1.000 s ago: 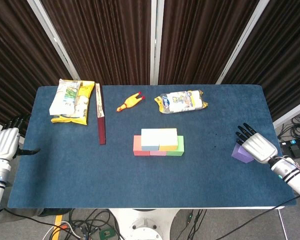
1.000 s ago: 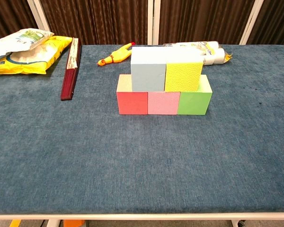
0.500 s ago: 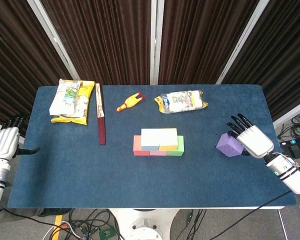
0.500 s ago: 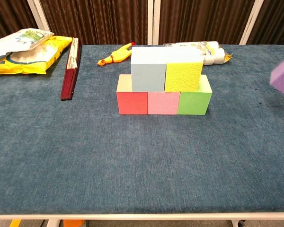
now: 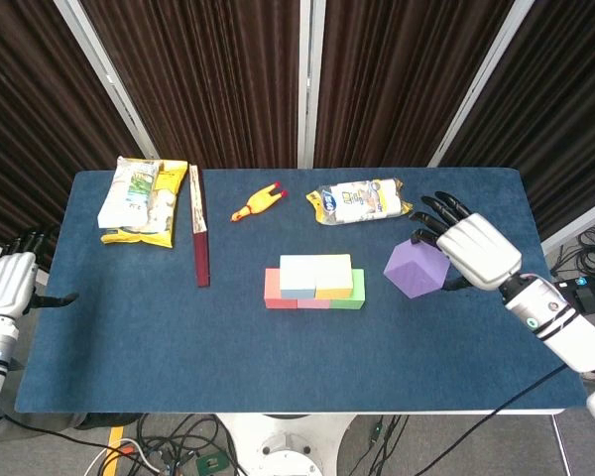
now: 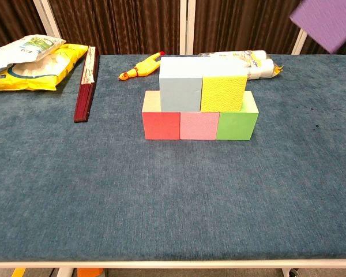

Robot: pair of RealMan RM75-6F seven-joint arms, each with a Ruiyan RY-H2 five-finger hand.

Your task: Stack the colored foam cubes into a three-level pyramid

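Note:
A two-level stack stands mid-table: red cube [image 6: 161, 125], pink cube [image 6: 199, 126] and green cube [image 6: 237, 123] at the bottom, with a pale blue cube [image 6: 180, 85] and a yellow cube [image 6: 223, 87] on top. My right hand [image 5: 473, 250] holds a purple cube [image 5: 416, 268] in the air, to the right of the stack and above it; the purple cube [image 6: 327, 21] shows at the top right of the chest view, where the hand itself is out of frame. My left hand [image 5: 8, 282] hangs at the table's left edge, fingers apart, holding nothing.
A yellow snack bag [image 5: 139, 199], a dark red flat bar [image 5: 199, 239], a rubber chicken toy [image 5: 257, 202] and a clear packet [image 5: 360, 200] lie along the far side. The blue table [image 5: 278, 357] ends close in front.
My right hand has lifted the purple cube off the table's right side and carried it up and left toward the stack. The left hand has stayed put.

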